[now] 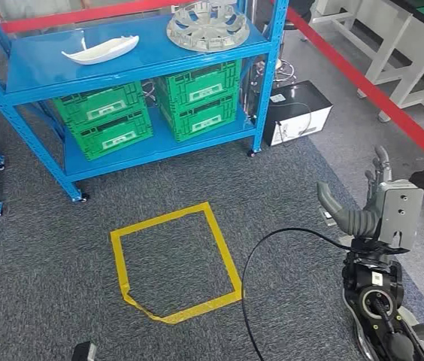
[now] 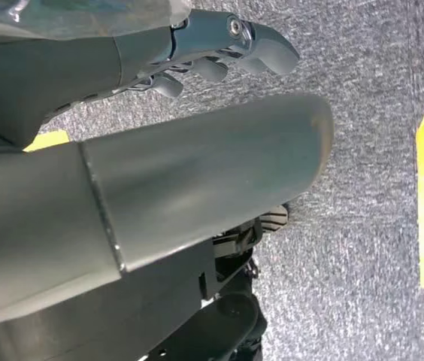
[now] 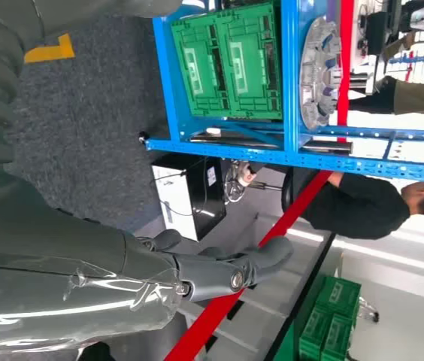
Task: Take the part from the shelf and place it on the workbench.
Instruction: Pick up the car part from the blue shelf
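The robot is standing back from the blue shelf (image 1: 136, 53), so the approach step is judged to be in hand. Two candidate parts are lying on the top shelf: a white curved part (image 1: 101, 50) at left and a round silver wheel cover (image 1: 208, 25) at right (which one is meant cannot be told). The right hand (image 1: 350, 214) is hanging at the near right, empty, fingers apart. The left hand (image 2: 221, 53) is pointing at the carpet, holding nothing, fingers loosely extended. The next move calls for closing in on the shelf. A yellow tape square (image 1: 176, 263) is lying on the floor between, and a black cable is hanging from the right wrist above the floor; green crates (image 1: 152, 113) are occupying the lower shelf.
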{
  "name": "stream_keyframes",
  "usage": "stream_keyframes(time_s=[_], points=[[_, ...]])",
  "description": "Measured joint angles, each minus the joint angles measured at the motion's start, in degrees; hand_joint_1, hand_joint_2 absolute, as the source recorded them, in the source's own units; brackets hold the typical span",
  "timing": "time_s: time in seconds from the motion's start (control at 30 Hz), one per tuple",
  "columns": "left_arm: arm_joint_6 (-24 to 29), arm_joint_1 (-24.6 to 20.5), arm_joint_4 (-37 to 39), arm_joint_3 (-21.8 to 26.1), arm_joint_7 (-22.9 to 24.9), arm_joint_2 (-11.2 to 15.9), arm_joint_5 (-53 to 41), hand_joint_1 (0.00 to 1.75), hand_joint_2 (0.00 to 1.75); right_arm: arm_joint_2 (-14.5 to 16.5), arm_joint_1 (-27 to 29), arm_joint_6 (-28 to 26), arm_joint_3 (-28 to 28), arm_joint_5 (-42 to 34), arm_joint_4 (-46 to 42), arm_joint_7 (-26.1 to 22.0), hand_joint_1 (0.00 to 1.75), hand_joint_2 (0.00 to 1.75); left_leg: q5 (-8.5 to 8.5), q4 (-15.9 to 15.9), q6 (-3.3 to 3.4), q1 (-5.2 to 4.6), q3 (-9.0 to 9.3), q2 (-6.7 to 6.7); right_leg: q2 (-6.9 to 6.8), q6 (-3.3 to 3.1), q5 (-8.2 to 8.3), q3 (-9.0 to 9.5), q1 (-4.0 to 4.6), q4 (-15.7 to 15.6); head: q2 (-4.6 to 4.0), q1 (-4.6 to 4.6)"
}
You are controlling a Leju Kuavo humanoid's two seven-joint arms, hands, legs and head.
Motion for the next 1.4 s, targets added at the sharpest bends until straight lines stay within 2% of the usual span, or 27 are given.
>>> stream_keyframes(time_s=[0.47,1.07,1.4], points=[[2.0,0.1,0.0,-0.4,0.2,0.0,-0.5,0.00,0.00,-0.5,0.7,0.0,-0.1,-1.2,-0.3,0.5,0.00,1.75,0.01,-0.3,-0.03,0.15,0.14,0.03,0.00,-0.08,-0.09,-0.05,0.28,0.0,-0.01,-0.63],[1.8,0.7,0.0,-1.1,0.1,0.0,1.4,0.00,0.00,-1.2,-1.2,0.0,1.5,-1.0,-0.9,2.4,0.00,1.75,-0.01,-0.4,-0.07,0.22,0.20,0.07,-0.01,-0.20,-0.19,-0.02,0.31,0.0,-0.01,-0.75],[1.2,0.1,0.0,-1.2,-0.5,0.1,0.6,0.00,0.00,-1.1,-1.5,0.0,2.3,-0.4,-0.3,-0.4,0.00,1.75,-0.02,-0.4,-0.07,0.22,0.21,0.06,-0.01,-0.20,-0.19,-0.03,0.27,0.0,0.00,-0.76]])
